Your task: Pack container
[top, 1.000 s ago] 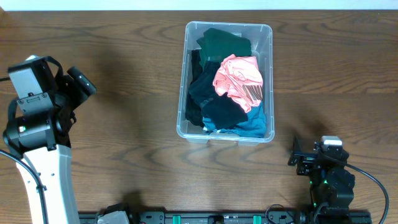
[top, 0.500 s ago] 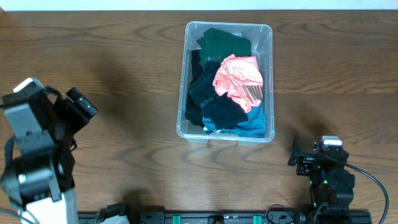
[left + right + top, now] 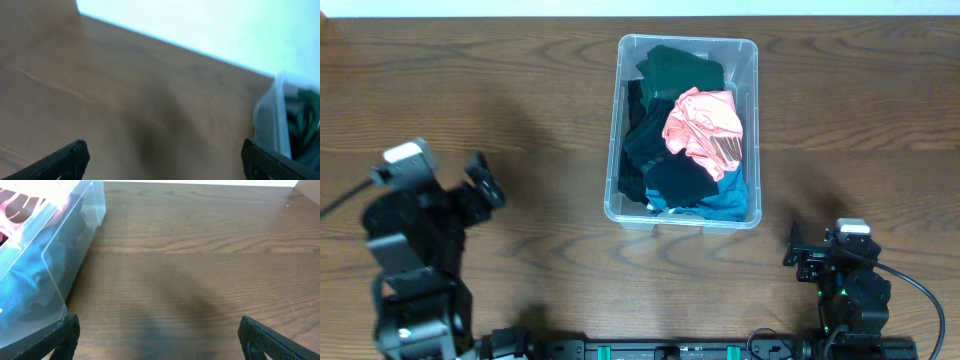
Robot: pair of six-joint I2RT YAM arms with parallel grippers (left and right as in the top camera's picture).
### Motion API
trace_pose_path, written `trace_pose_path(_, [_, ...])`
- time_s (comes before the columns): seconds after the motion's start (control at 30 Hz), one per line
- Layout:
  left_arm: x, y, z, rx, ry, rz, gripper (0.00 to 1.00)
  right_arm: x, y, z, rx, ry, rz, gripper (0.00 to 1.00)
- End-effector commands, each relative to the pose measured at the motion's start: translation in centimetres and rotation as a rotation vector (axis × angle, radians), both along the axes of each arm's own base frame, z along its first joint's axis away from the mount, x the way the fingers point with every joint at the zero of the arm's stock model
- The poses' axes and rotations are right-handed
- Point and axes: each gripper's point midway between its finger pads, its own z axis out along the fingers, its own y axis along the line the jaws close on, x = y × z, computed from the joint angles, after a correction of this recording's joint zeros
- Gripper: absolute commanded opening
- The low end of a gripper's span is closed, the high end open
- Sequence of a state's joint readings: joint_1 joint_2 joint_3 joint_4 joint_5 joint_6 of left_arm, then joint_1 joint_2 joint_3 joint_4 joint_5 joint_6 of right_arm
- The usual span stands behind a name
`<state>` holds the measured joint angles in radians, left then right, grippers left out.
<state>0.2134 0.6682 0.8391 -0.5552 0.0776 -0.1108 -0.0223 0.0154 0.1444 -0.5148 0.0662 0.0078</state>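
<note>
The left jaws and right jaws are held wide and empty, the container (image 3: 682, 220) is seen ahead and between them, filled with clothes (image 3: 702, 135), so packing is judged done and only a pull back to rest is called for next.

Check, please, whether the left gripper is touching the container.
Apart. The overhead view shows a wide stretch of bare table between the left gripper and the container. The jaws stand open and empty.
</note>
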Motion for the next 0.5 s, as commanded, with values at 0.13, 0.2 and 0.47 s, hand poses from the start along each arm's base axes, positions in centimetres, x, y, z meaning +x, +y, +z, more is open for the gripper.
trace_pose_path(0.13, [-2.0,-1.9,-6.4,0.007,0.027,-0.073,0.98,0.0,-0.2,-0.1,0.014,-0.002,-0.012,0.99])
trace_pose_path(0.2, [-2.5,-2.0,-7.8,0.007,0.025,-0.073,0.98,0.0,-0.2,-0.1,0.014,-0.002,-0.012,0.99])
trace_pose_path(0.47, [-3.9,-2.8,-12.4,-0.010,0.035,-0.103,0.98,0.0,-0.2,-0.1,0.014,-0.002,-0.012,0.99])
